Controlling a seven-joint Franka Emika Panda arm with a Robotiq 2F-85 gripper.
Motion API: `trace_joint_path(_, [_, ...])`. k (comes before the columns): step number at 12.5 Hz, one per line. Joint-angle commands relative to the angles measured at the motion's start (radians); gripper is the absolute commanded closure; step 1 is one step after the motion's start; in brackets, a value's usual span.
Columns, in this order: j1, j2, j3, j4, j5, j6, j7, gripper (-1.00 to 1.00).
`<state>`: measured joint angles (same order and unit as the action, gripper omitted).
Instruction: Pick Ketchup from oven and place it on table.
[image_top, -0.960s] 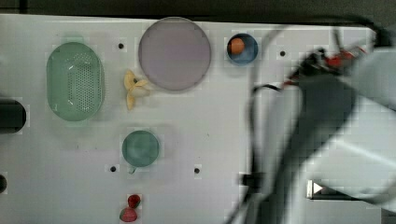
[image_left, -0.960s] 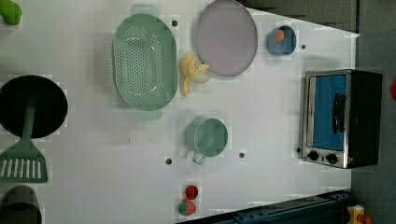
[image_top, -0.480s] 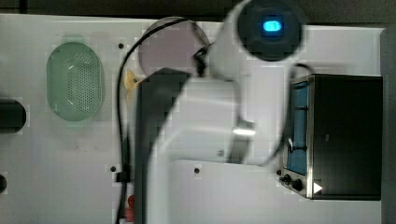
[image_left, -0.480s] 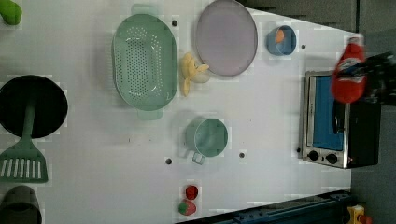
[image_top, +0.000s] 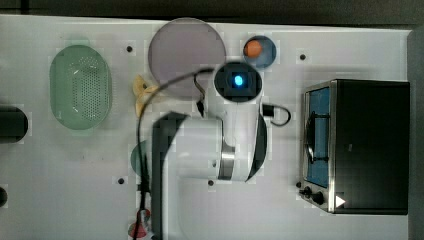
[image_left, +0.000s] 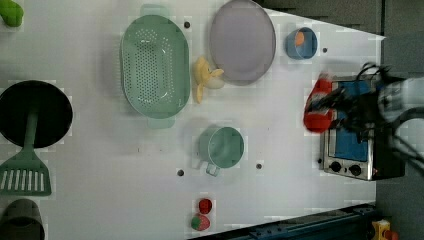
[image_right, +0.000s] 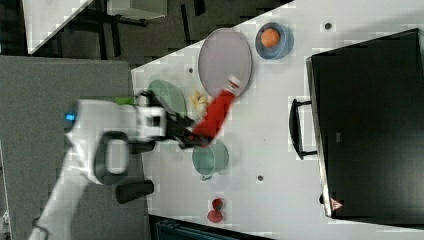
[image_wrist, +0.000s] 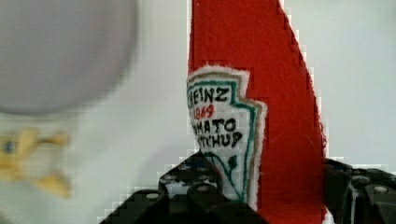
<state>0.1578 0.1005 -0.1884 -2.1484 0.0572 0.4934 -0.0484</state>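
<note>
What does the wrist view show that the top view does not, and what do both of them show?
Wrist view alone: the ketchup up close, its white label readable, clamped between the end effector fingers.

Top view alone: the oven, the green colander, the blue bowl holding an orange ball, and the arm's white body covering the middle.

Both: the white table, the grey-purple plate and the yellow toy beside it.

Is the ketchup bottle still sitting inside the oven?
No, in the right view the ketchup is clamped in the gripper over the white table, away from the oven.
</note>
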Motion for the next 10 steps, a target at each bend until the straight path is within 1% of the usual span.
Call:
trace_joint_path(1, [-0.031, 0.031, -0.012, -0.055, 0.01, 0.154, 0.042, -0.29])
trace_joint_path(4, [-0.022, 0.107, -0.009, -0.121, 0.011, 0.327, 0.042, -0.29])
trace_joint_path(6, [-0.017, 0.169, 0.003, -0.124, 0.011, 0.372, 0.042, -0.29])
trace_joint_path(7, [-0.014, 0.194, 0.007, -0.124, 0.012, 0.383, 0.042, -0.34])
trace_joint_path(10, [-0.012, 0.236, 0.01, -0.121, 0.013, 0.418, 0.042, -0.97])
